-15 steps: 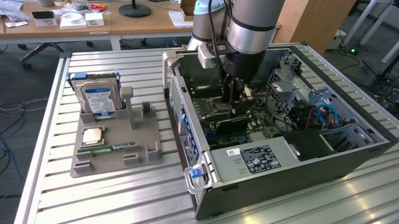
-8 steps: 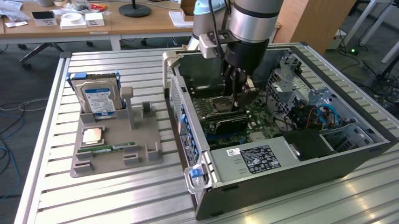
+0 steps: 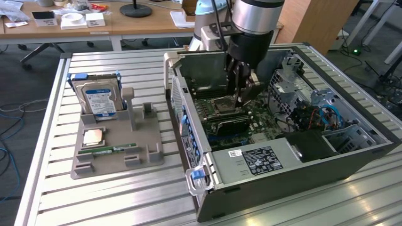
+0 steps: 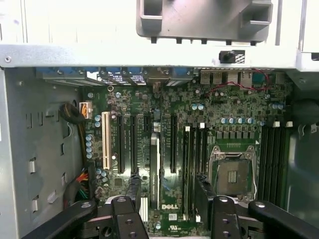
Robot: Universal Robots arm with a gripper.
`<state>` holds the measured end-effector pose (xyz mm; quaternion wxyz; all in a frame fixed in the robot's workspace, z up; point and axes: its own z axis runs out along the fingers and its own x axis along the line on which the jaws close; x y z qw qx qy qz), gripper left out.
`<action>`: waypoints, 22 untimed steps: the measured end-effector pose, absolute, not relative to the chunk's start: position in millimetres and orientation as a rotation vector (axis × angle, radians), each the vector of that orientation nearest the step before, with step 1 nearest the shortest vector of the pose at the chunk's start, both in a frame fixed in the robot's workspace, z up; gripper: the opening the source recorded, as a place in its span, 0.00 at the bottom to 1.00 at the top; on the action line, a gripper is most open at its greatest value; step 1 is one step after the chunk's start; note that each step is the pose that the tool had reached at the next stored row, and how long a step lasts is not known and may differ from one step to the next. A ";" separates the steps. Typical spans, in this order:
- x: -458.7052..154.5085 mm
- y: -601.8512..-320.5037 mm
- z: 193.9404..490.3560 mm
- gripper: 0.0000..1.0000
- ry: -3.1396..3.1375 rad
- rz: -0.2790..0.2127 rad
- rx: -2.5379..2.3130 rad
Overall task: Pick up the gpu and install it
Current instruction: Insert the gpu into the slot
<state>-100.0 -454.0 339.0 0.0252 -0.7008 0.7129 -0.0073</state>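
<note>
Gripper: open, jaws spread wide, nothing held.

Exterior view:
- Positioned inside the open case, right of frame centre, fingers pointing down at the board.
- Fingertips close above the socket, near the middle of the case.
- Arm entering from the upper centre of the frame.
- Holder on the table, at the exterior view's left, just beside the case.
- Hard drive upright at the far end of the holder, blue label facing the camera.
- Processor flat on the holder below the drive; memory stick flat just below that.
- Gpu not clearly told apart from the dark board parts under the fingers.

Wrist view:
- Gripper seen from above, two dark fingers well apart, the gpu and long slots between them.
- Gpu edge-on, a slim slab standing upright on the board among the long slots, parallel to them.
- Located between the two fingers, nearer one than the other, touching neither.
- Whether fully seated in its slot: cannot tell.
- Socket beside the slots, on the far side of the second finger from the gpu.
- Holder outside the case wall, beyond the row of rear ports.
</note>
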 end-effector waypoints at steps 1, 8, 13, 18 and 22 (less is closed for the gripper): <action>-100.0 -453.9 340.1 0.56 2.204 -0.024 -2.167; -100.0 -453.3 351.4 0.56 2.201 -0.030 -2.164; -100.0 -453.3 351.5 0.56 2.201 -0.030 -2.164; -100.0 -453.3 351.5 0.56 2.201 -0.030 -2.164; -100.0 -453.3 354.6 0.56 2.201 -0.030 -2.164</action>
